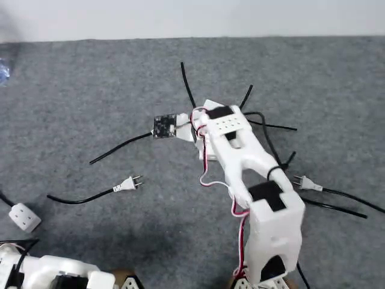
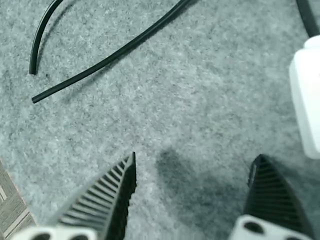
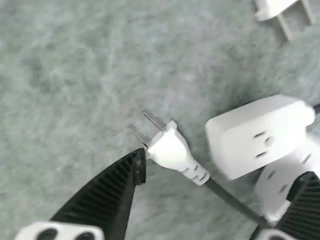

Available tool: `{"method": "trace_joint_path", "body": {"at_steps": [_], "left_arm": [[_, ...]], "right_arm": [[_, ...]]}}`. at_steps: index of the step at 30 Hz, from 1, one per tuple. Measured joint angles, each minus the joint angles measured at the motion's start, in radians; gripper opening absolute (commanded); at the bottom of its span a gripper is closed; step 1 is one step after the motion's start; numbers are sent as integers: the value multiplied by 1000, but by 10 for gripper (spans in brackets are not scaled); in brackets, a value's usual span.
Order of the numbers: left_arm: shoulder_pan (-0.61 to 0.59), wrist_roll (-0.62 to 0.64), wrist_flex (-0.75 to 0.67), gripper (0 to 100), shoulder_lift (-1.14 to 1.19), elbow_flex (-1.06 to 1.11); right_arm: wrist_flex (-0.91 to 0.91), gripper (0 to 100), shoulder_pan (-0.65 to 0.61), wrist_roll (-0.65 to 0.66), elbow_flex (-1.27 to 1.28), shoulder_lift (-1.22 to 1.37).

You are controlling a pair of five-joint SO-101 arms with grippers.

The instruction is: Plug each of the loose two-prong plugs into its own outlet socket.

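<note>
Plug (image 3: 170,150) lying within wide-open right pincer (image 3: 222,170), ungripped, socket (image 3: 257,135) just beside

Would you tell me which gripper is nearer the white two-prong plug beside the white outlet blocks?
Right. The right gripper hangs open over the white two-prong plug, one black fingertip beside its head. The left gripper hangs open above bare grey carpet, well away from it.

The table (image 1: 72,84) wears what looks like grey carpet. A white plug (image 1: 131,183) lies left of centre, a second plug (image 1: 304,182) at the right, a white socket block (image 1: 24,217) near left, and black cords (image 1: 117,147) trail between.
</note>
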Motion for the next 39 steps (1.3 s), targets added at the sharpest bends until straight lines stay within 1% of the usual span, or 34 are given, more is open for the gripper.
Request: {"method": "trace_joint_path", "body": {"at_steps": [8, 12, 15, 19, 23, 31, 32, 34, 36, 38, 39], "left_arm": [[0, 0, 0, 345, 0, 0], [0, 0, 0, 345, 0, 0], [0, 0, 0, 345, 0, 0], [0, 0, 0, 345, 0, 0], [0, 0, 0, 345, 0, 0], [0, 0, 0, 345, 0, 0], [0, 0, 0, 345, 0, 0], [0, 0, 0, 345, 0, 0], [0, 0, 0, 345, 0, 0], [0, 0, 0, 345, 0, 0], [0, 0, 0, 345, 0, 0]], "right_arm": [[209, 431, 3, 0, -299, 199], [359, 431, 15, 0, -354, 249], [430, 431, 12, 6, -362, 249], [466, 431, 23, 6, -362, 209], [463, 431, 18, 6, -362, 212], [334, 429, 18, 6, -362, 262], [328, 418, 18, 6, -362, 262], [324, 344, 18, 6, -362, 262], [327, 198, 18, 6, -362, 262], [330, 4, 18, 6, -362, 264], [331, 8, 18, 6, -362, 270]]}}
